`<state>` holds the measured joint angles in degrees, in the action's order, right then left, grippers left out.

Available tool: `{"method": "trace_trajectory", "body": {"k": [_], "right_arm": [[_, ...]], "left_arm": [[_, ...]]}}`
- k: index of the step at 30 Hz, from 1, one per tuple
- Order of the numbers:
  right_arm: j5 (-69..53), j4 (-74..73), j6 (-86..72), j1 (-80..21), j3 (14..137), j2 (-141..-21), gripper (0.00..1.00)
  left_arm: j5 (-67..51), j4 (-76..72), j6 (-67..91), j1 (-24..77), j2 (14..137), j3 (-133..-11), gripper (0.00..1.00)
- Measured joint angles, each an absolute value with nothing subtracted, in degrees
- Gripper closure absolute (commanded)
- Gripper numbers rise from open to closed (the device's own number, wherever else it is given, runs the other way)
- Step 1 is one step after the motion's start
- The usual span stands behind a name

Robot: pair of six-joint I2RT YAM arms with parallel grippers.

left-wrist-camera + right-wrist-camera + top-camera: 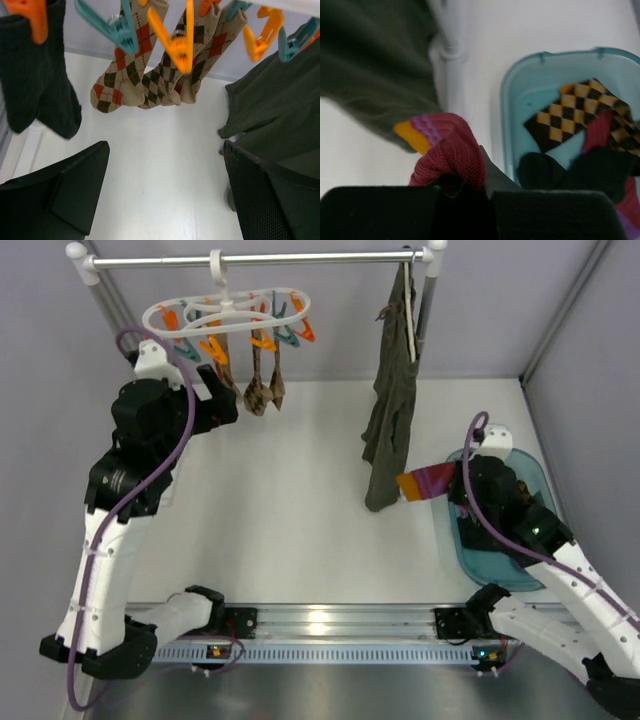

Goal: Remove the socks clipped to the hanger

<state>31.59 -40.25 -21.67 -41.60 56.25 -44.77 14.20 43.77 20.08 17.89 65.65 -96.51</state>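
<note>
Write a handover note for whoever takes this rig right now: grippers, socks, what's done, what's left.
Left gripper: open, empty, under the hanger, facing the checked socks.
Right gripper: shut on the striped sock, next to the bin.
Done: several socks lie in the bin.
To do: drop the striped sock in; unclip the checked socks and the black sock.

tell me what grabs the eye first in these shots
The white plastic peg hanger with orange and teal clips, on the rail at back left, dangling tan argyle socks. Then the right gripper pinching a magenta-and-orange striped sock beside the teal plastic tray, near the long olive garment.
</note>
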Motion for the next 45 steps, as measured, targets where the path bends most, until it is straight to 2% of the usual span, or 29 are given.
{"method": "trace_trajectory", "body": {"k": [4,9,10,11,14,18,23,26,30,32,38,45], "right_arm": [[31.86,-39.92,-23.51,-26.06,52.34,-44.01,1.00],[29.61,-38.57,-23.90,-12.45,47.75,-45.60,1.00],[29.30,-38.39,-23.90,-10.96,47.27,-46.15,0.96],[28.60,-38.06,-23.88,-9.28,47.05,-47.42,0.44],[26.48,-35.86,-24.18,-6.07,46.85,-50.70,0.02],[23.16,-34.57,-24.05,-5.45,46.52,-54.08,0.01],[18.44,-34.24,-22.50,-5.85,46.50,-49.82,0.01],[1.78,-27.92,-21.50,-5.87,45.41,-43.09,0.01],[-29.39,-5.48,-28.12,-7.57,39.05,-36.60,0.01],[-39.55,1.61,-29.80,-11.11,38.37,-36.91,0.01],[-47.64,1.37,-21.96,-27.11,44.05,-38.44,0.01],[-51.55,5.08,-20.99,-30.70,43.97,-38.39,0.01]], "left_arm": [[12.91,43.79,19.77,17.89,57.80,-90.04,0.02],[13.93,44.62,18.98,17.89,50.96,-82.94,0.02],[14.50,44.95,18.90,17.89,49.98,-81.87,0.02],[15.09,45.08,18.87,17.89,49.28,-81.06,0.02],[17.54,45.23,18.90,17.89,48.99,-80.05,0.02],[20.25,45.25,19.16,17.89,51.07,-80.18,0.02],[24.01,45.21,20.14,17.89,55.13,-80.68,0.02],[25.41,44.93,20.25,17.89,57.39,-80.62,0.02],[25.78,38.87,18.90,17.87,58.11,-75.07,0.02],[25.74,35.88,18.00,17.69,58.46,-70.94,0.02],[24.95,24.73,16.38,13.85,61.04,-61.58,0.02],[15.55,4.82,15.03,4.43,62.72,-52.53,0.03]]}}
